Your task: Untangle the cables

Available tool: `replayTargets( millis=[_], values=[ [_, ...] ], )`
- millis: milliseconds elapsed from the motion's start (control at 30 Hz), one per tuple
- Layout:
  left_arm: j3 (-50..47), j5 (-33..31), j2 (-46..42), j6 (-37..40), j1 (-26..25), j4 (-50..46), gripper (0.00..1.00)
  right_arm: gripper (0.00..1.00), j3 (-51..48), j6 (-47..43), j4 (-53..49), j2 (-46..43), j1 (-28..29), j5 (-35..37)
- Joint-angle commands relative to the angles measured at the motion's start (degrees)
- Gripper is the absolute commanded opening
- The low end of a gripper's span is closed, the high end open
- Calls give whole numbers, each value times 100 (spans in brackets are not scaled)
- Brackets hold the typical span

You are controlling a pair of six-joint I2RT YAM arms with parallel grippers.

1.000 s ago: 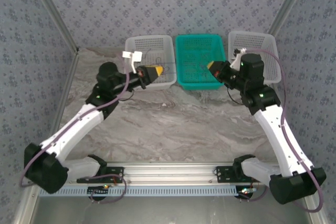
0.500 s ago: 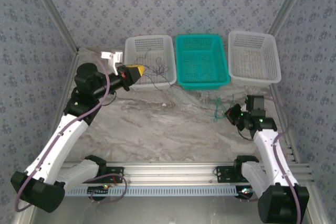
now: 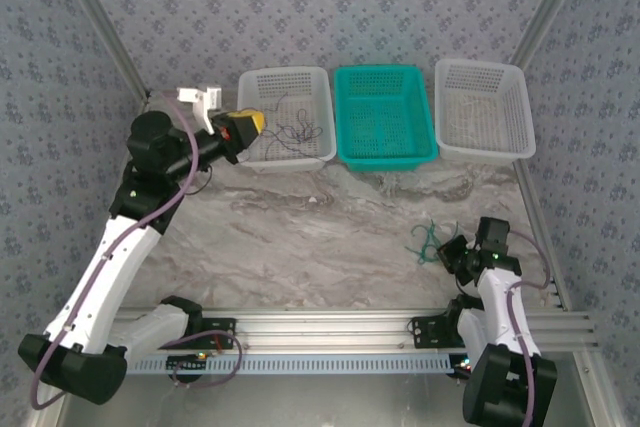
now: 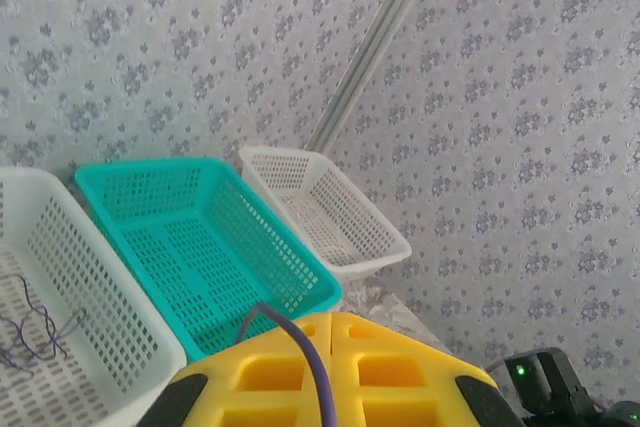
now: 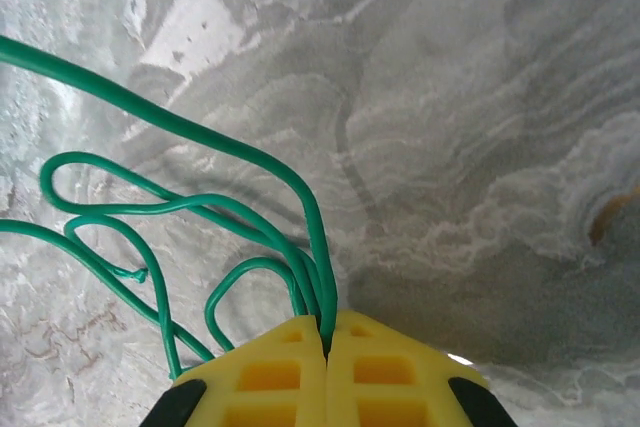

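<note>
The cables lie apart. A dark purple-grey cable [image 3: 292,133] is looped in the left white basket [image 3: 285,77], and one strand leads to my left gripper [image 3: 250,121] at the basket's left rim. In the left wrist view that gripper [image 4: 330,319] is shut, and the dark cable [image 4: 308,355] arcs over the tip of its left finger beside the seam. A green cable [image 3: 427,240] lies in loops on the marble table at the near right. My right gripper [image 3: 447,249] is low beside it. Up close, the right gripper [image 5: 325,325] is shut with the green cable [image 5: 316,218] pinched in the seam.
A teal basket [image 3: 380,72] and a right white basket [image 3: 480,67] stand in a row with the left one along the back wall. The teal basket [image 4: 150,172] shows up close from the left wrist. The right wall's metal rail runs near the right arm.
Both arms pulled away from the baskets. The left gripper swung left, trailing the dark cable. The right arm drew back and down to the near right, carrying the green cable onto the table.
</note>
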Motion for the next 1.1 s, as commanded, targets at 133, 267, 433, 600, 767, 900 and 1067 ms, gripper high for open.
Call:
replayTargets(
  millis=[133, 267, 433, 600, 767, 900, 1067],
  values=[
    [954, -275, 267, 209, 28, 346, 0, 0, 39, 91, 210, -50, -48, -137],
    [1868, -413, 874, 498, 32, 94, 0, 0, 107, 272, 213, -118, -48, -349],
    [2793, -518, 1749, 636, 45, -66, 0, 0, 337, 485, 466, -514, 48, -1113],
    [3417, -560, 2550, 614, 194, -100, 0, 0, 926, 722, 453, -983, 575, -997],
    [3850, -407, 3322, 491, 454, -153, 0, 0, 1696, 891, 818, -1182, 1342, -686],
    [3884, -444, 3791, 470, 605, -128, 0, 0, 2470, 593, 1029, -802, 2199, -516],
    [3841, -369, 4358, 380, 652, -105, 0, 0, 3424, 39, 977, -81, 3378, -182]
  ],
)
